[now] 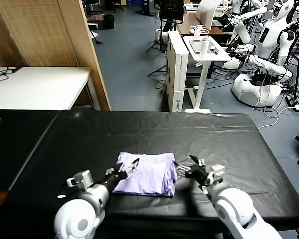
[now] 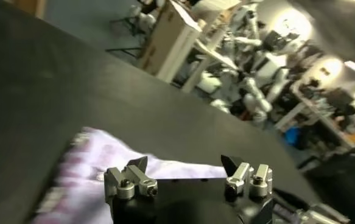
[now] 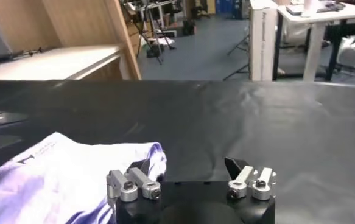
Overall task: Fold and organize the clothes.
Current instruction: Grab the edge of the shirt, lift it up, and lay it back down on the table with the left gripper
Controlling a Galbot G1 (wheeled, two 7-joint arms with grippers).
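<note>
The clothes are one lavender T-shirt, lying folded into a compact rectangle on the black table cover near the front edge. My left gripper hovers over the shirt's left part, open, with nothing between its fingers. In the left wrist view the left gripper has its jaws wide apart, with the shirt lying just beyond them. My right gripper is at the shirt's right edge, also open and empty. In the right wrist view the right gripper has one fingertip beside the shirt.
A second black-covered surface adjoins on the left. Behind it are a white table and a wooden partition. Beyond the far edge stand a white box, a white stand and other robots.
</note>
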